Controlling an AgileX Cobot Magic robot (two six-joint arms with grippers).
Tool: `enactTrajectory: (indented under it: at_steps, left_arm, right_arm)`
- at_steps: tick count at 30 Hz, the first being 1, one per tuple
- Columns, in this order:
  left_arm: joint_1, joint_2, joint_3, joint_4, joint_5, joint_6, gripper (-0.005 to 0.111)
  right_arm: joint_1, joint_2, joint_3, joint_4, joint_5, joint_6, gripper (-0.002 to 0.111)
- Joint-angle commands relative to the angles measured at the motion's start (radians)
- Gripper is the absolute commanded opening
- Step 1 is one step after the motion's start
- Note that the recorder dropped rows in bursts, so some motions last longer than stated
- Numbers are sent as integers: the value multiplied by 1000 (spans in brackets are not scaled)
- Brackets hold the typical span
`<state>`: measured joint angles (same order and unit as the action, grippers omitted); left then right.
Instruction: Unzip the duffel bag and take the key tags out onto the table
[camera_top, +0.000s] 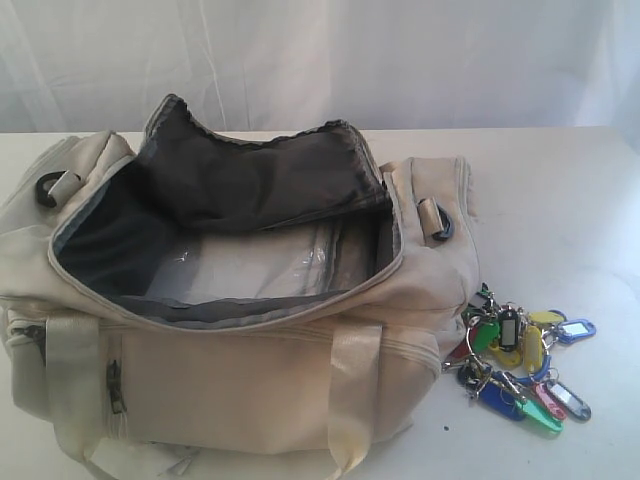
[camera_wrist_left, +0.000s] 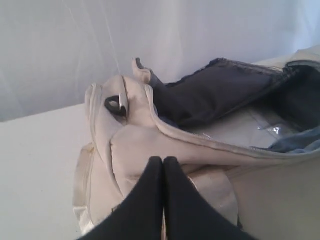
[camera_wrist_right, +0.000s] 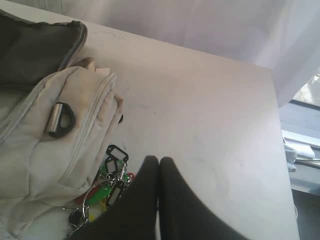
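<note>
Cream duffel bag (camera_top: 220, 380) lies unzipped on white table (camera_top: 560, 200), key tags (camera_top: 515, 365) heaped at its four o'clock, left gripper (camera_wrist_left: 163, 161) and right gripper (camera_wrist_right: 159, 161) both pinched closed, empty.

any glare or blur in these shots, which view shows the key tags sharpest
exterior view: soft even light, small glints on the clear plastic inside the duffel bag, key tags sharpest here; left wrist view: dark left fingers look soft up close, backdrop washed out; right wrist view: key tags half hidden behind the right fingers, slightly soft
</note>
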<state>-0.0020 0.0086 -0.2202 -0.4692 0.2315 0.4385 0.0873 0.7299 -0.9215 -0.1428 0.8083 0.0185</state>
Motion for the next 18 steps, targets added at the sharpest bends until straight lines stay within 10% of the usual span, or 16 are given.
enactTrajectory:
  at_steps: [1, 11, 18]
  left_arm:
    - [1, -9, 45, -51, -30, 2, 0]
    - [1, -9, 193, -26, -77, 2, 0]
    - [1, -9, 220, 299, -11, -323, 0]
  right_arm:
    - [-8, -4, 3, -8, -2, 5, 0]
    - [-8, -4, 3, -8, -2, 5, 0]
    - [-8, -4, 3, -8, -2, 5, 0]
